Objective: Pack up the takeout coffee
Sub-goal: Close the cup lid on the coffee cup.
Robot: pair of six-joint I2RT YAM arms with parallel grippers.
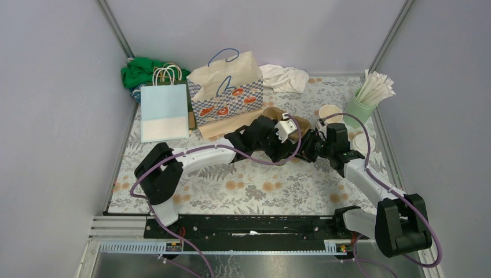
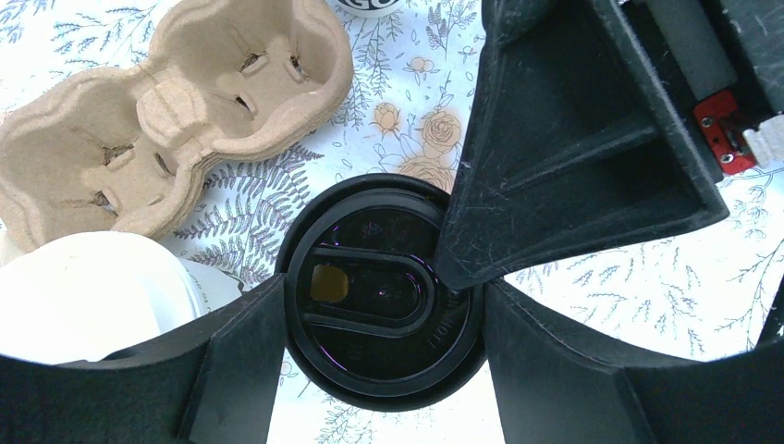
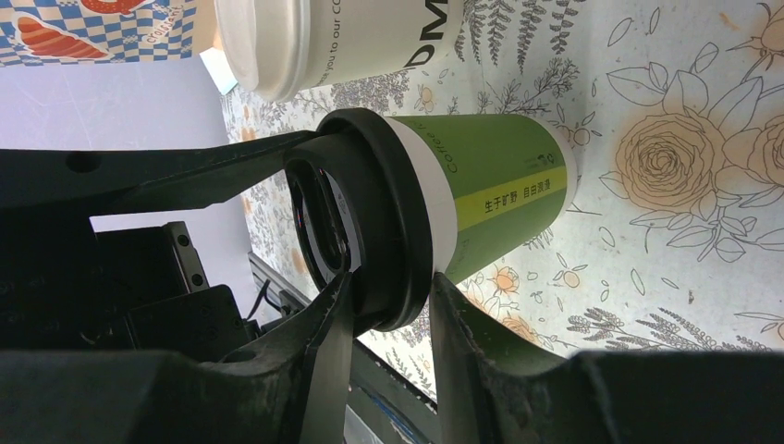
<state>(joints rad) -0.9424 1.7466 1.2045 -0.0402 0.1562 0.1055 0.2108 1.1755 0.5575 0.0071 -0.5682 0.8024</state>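
Floral cloth [image 1: 249,185]. Cup [image 3: 499,185] is stood upright, axis vertical, directly under left gripper [image 2: 381,310], closed across lid [image 2: 370,268]; lid's right rim is pinched by right gripper [image 3: 388,282].

Soft even light, barely any shadows — on my left wrist cam the round white plastic lid [image 2: 88,291] blows out, the glossy black plastic lid [image 2: 379,296] glints purple.

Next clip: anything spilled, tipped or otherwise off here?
Nothing spilled or tipped. The green cup stands upright, its black lid seated level. Only mismatch: the cream cup beside it wears a white lid. The cup carrier sits flat, wells empty.
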